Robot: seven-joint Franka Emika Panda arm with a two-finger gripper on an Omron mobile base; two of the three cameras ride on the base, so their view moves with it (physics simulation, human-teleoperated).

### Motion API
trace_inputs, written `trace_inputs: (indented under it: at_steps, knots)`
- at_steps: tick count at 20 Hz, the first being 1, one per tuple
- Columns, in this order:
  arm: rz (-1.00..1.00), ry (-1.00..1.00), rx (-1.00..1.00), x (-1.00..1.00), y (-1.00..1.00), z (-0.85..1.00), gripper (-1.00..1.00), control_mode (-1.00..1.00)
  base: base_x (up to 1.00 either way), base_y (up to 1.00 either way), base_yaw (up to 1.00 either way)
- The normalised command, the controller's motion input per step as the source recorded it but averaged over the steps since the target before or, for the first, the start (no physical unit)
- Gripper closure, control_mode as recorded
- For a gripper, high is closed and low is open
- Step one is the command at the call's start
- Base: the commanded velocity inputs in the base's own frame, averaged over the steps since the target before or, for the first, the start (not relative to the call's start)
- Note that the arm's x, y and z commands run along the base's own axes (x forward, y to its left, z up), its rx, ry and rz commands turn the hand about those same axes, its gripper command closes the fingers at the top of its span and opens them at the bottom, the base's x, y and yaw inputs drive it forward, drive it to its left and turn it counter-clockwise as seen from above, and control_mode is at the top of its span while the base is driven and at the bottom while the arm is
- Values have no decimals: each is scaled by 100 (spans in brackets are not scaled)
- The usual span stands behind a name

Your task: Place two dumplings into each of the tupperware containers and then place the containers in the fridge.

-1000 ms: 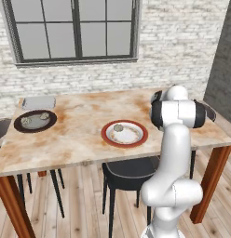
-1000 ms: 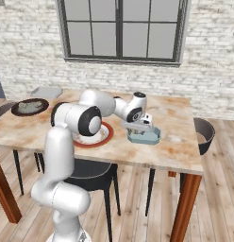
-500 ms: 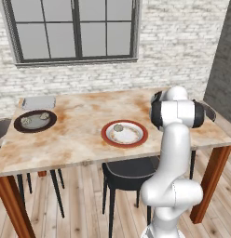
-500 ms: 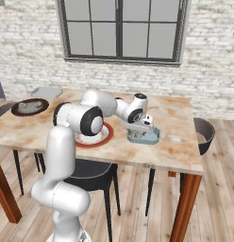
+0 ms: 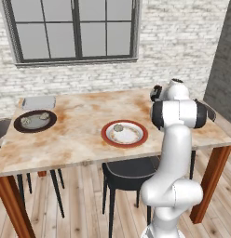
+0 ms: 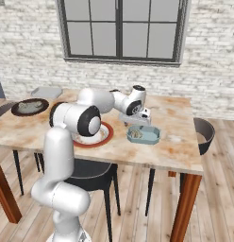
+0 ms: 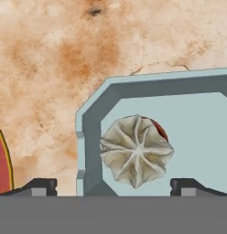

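Observation:
My gripper (image 7: 115,186) hangs open just above a light-blue tupperware container (image 7: 92,119), with its jaws wide apart. A pleated beige dumpling (image 7: 136,153) lies loose in the container's corner, free of both fingertips (image 7: 42,185). From the right base view, the gripper (image 6: 137,121) hovers over the same container (image 6: 152,137), right of the table's middle. A second tupperware container (image 5: 38,102) sits at the far left corner. One dumpling (image 5: 118,127) rests on the red-rimmed plate (image 5: 136,139). More dumplings (image 5: 30,121) lie on the dark brown plate (image 5: 19,125). The fridge is out of view.
The wooden table (image 5: 80,144) stands before a white brick wall with a window. A dark chair (image 5: 126,169) is tucked under the table's near side, and another chair (image 6: 204,134) stands at the right end. A grey wall (image 5: 222,60) rises at the right.
The jaws have spread a little wider. The dumpling stays lying in the container, and the arm has lifted the gripper up out of it.

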Motion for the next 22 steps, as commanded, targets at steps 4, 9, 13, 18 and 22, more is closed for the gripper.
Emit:
trace_inputs:
  at_steps: [4, 9, 13, 18, 22]
  knots:
    - [4, 0, 0, -6, 83, 6, -100, -100, 0, 0, 0]
    - [7, 0, 0, -1, 84, 4, -100, -100, 0, 0, 0]
    - [5, 0, -3, 0, 95, 1, -100, -100, 0, 0, 0]
    - [6, 0, -1, 0, 79, 0, -100, -100, 0, 0, 0]
    - [4, 0, 0, 6, 64, 0, -100, -100, 0, 0, 0]
